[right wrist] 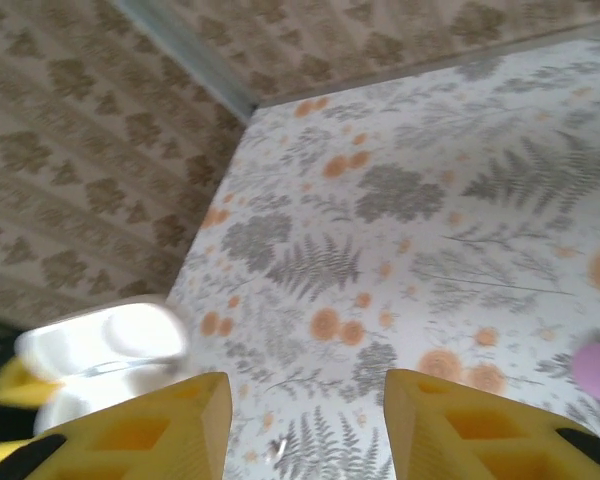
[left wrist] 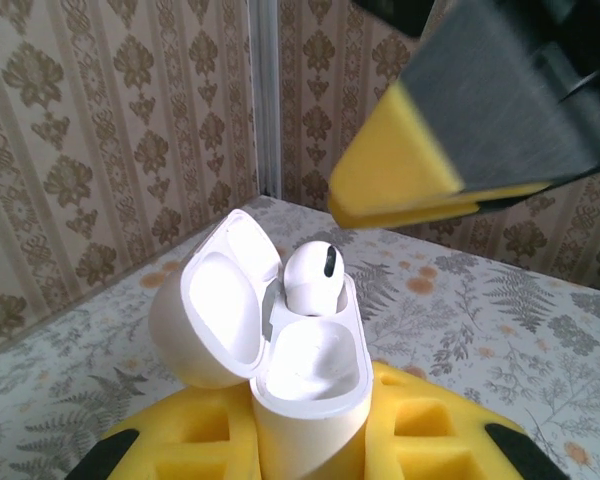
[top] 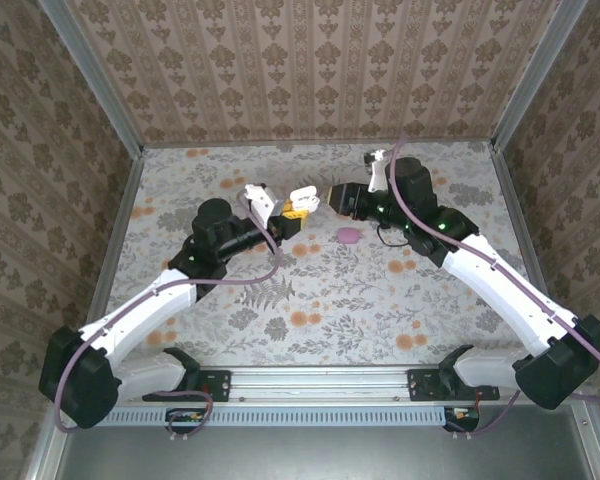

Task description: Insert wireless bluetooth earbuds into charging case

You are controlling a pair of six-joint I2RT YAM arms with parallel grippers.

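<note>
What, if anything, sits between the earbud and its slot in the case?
Nothing visible. The lid is swung open and the earbud stands in one well of the charging case, head proud. The right end effector hovers close by, open, not touching.

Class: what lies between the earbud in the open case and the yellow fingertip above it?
Nothing. In the left wrist view an open gap separates the earbud in the case from the fingertip of the right gripper.
</note>
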